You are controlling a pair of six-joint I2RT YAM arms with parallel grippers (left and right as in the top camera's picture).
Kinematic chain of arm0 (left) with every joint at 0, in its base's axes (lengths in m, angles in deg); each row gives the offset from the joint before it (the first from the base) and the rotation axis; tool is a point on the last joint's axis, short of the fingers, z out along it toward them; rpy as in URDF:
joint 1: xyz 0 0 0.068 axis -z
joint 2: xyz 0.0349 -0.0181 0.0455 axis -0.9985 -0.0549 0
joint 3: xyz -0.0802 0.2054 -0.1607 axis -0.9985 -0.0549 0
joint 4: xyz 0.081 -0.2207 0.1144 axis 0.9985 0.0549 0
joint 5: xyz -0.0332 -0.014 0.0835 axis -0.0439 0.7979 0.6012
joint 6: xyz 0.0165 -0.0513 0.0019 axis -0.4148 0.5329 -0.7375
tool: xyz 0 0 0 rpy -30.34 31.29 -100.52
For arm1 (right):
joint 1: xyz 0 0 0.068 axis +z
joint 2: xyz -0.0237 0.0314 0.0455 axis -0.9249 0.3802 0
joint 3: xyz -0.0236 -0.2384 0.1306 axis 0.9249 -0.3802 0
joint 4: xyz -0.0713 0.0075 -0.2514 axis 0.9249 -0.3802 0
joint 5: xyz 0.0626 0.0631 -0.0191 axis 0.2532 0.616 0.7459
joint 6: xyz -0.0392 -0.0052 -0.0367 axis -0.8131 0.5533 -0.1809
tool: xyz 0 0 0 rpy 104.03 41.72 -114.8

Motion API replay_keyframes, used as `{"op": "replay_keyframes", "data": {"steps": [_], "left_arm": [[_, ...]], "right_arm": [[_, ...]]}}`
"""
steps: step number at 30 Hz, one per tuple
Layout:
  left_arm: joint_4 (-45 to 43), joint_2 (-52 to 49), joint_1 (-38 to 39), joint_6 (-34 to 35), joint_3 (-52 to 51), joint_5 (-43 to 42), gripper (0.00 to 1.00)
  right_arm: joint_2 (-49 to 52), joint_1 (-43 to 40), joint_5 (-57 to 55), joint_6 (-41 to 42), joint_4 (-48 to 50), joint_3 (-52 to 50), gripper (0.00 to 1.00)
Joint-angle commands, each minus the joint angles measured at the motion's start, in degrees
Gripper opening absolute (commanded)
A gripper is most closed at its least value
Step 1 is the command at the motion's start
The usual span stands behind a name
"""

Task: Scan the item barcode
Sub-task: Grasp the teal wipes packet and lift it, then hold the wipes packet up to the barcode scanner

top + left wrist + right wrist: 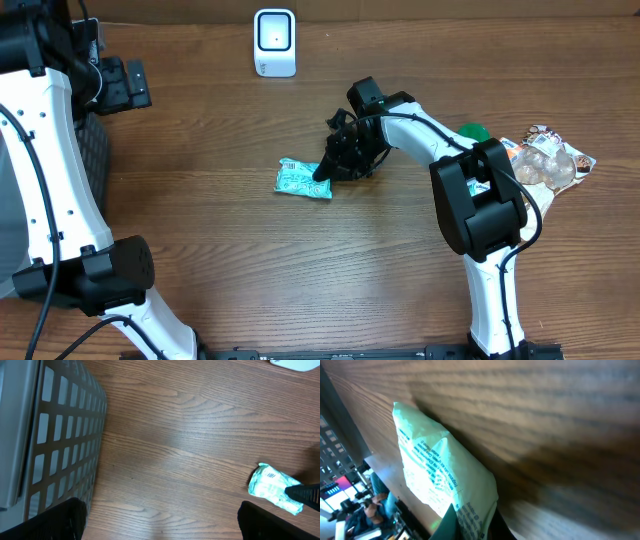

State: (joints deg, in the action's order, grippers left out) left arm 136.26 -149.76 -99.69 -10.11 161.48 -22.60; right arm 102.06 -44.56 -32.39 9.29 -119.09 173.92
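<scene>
At mid-table, right end effector tight on green packet, seemingly; left end effector wide.

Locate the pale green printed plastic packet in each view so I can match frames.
Overhead: the pale green printed plastic packet lies mid-frame on the brown wooden table.
Left wrist: lower right, a barcode showing on top.
Right wrist: left of centre, close up.
Shared landmark: the right gripper, jaws pinching the packet's end, in all three views.
</scene>
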Motion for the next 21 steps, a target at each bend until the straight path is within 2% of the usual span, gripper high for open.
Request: {"op": "replay_keyframes", "data": {"steps": [1,9,21], "left_arm": [[0.0,0.2,0.1,-1.1,0.1,0.0,1.00],[0.0,0.2,0.1,-1.1,0.1,0.0,1.00],[0.0,0.2,0.1,-1.1,0.1,0.0,0.99]], "right_arm": [[-2.2,-1.4,2.0,-2.6,-1.2,0.5,0.04],[-15.0,-2.4,4.4,-9.1,-3.3,1.4,0.04],[-36.3,-2.5,0.3,-9.0,-5.6,1.4,0.04]]}}
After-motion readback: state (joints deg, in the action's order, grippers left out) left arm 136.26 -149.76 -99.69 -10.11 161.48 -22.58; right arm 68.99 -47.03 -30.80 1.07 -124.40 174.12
